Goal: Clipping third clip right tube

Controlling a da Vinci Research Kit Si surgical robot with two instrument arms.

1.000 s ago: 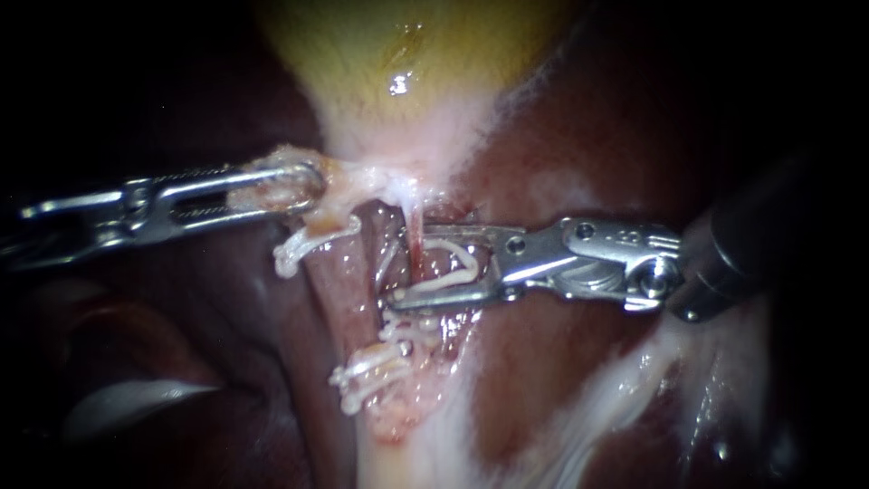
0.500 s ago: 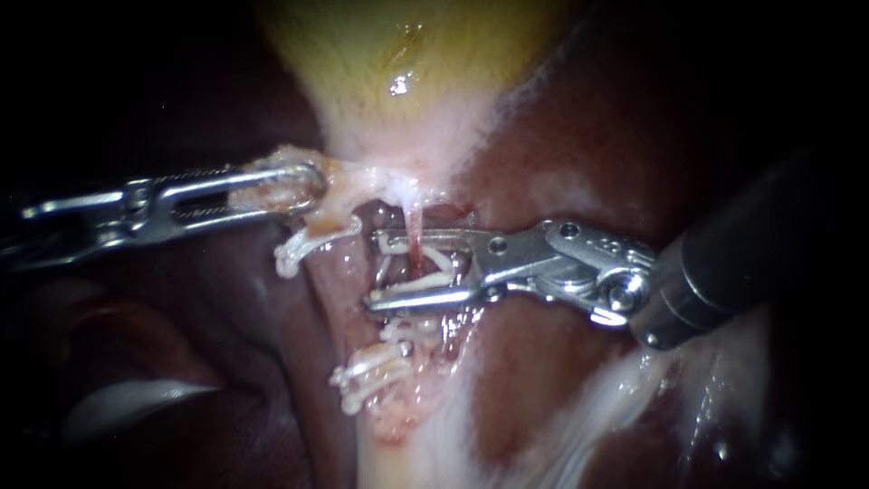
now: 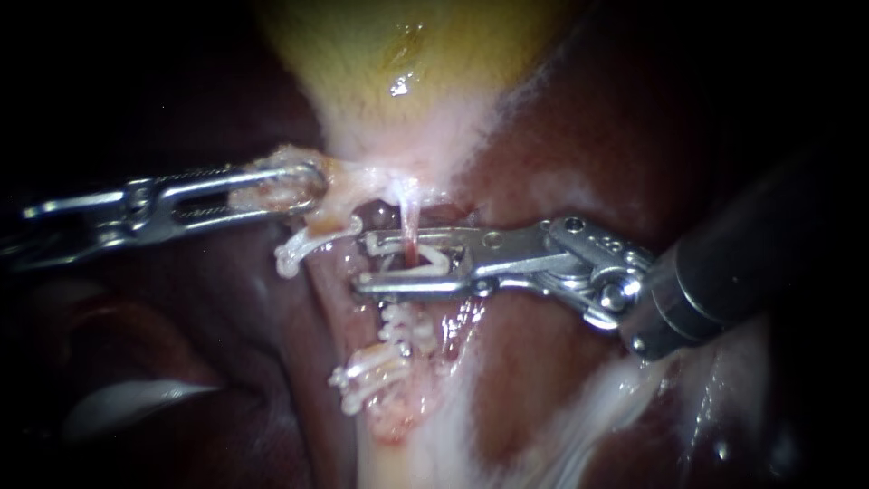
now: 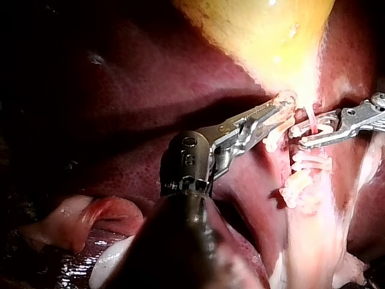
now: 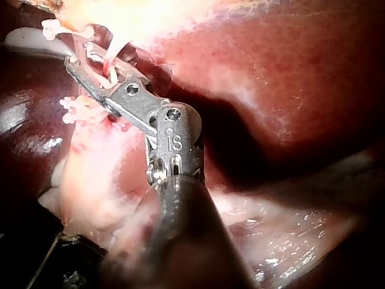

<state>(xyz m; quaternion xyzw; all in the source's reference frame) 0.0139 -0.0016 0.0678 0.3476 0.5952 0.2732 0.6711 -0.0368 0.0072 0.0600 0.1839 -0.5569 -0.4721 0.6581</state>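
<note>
My right pincer [image 3: 362,264] grips the clip [image 3: 434,263] astride the right tube [image 3: 409,234] (left pincer [image 3: 312,190] clamps the gallbladder [image 3: 389,54] neck), so next, I judge, a full squeeze.

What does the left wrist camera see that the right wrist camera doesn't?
Only the left wrist view: the left instrument, its jaws shut on tissue. Only the right wrist view: the shaft of the right instrument, close up. Both: the right instrument's jaws holding a clip around the thin tube, other clips beside it, and the liver.
</note>
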